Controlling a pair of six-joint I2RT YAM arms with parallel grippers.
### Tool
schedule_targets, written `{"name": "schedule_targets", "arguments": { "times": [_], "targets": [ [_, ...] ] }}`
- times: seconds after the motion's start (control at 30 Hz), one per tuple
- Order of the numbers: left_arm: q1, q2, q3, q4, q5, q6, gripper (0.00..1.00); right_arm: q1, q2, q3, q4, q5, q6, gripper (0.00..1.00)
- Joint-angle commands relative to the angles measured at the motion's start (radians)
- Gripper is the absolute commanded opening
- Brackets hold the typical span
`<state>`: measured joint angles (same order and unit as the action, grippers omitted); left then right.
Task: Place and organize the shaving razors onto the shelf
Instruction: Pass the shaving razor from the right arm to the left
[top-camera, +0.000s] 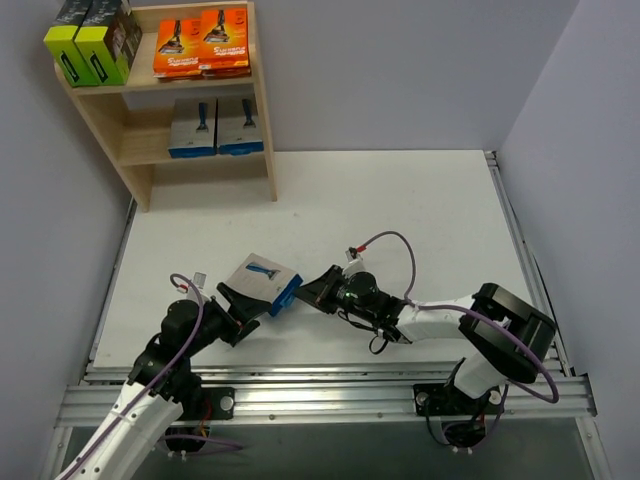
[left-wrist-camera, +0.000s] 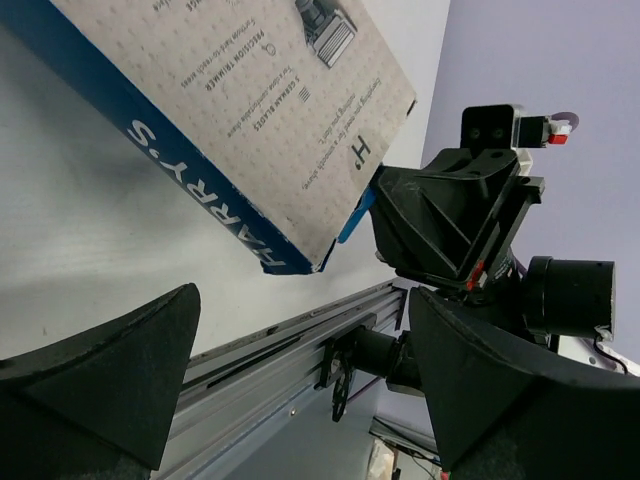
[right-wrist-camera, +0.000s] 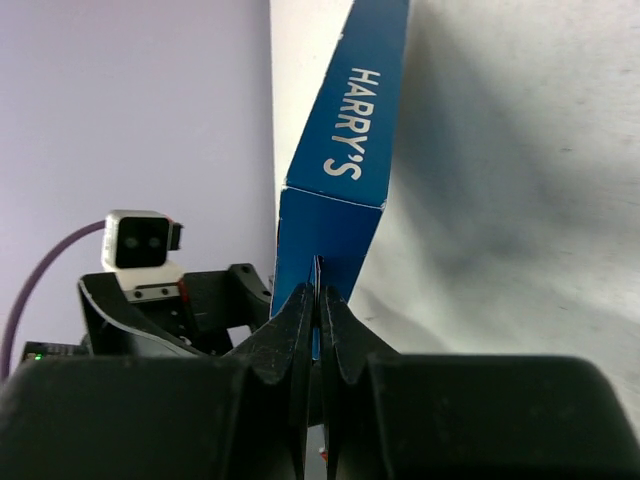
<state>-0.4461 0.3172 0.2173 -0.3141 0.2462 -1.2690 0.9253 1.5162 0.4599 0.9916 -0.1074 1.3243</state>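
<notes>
At far left we see the shelf (top-camera: 262, 100) already carrying lime-sided black boxes (top-camera: 90, 45), orange packs (top-camera: 200, 42) and two grey cards (top-camera: 215, 127), while nearer us our left tool (top-camera: 238, 303) stands wide apart beside the one grey pack (top-camera: 262, 280) left over the tabletop (top-camera: 400, 210), its blue edge pinched in our right tool (right-wrist-camera: 318, 300).
</notes>
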Motion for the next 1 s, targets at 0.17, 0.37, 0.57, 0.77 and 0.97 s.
{"name": "schedule_targets", "arguments": {
  "times": [0.17,0.37,0.57,0.77,0.97],
  "targets": [
    [-0.006,-0.044,-0.021,-0.092,-0.013,-0.125,0.94,0.036,0.070,0.103,0.134,0.012,0.055,0.00],
    [-0.006,-0.104,-0.013,-0.154,-0.103,-0.171,0.94,0.086,0.094,0.108,0.156,0.020,0.073,0.00],
    [-0.006,-0.138,-0.007,-0.169,-0.179,-0.197,0.94,0.119,0.093,0.097,0.173,0.026,0.090,0.00],
    [-0.006,-0.095,-0.019,-0.148,-0.200,-0.194,0.94,0.153,0.085,0.094,0.171,0.029,0.099,0.00],
    [-0.005,-0.101,-0.024,-0.155,-0.220,-0.193,0.90,0.216,0.091,0.057,0.177,0.064,0.122,0.00]
  ]
}}
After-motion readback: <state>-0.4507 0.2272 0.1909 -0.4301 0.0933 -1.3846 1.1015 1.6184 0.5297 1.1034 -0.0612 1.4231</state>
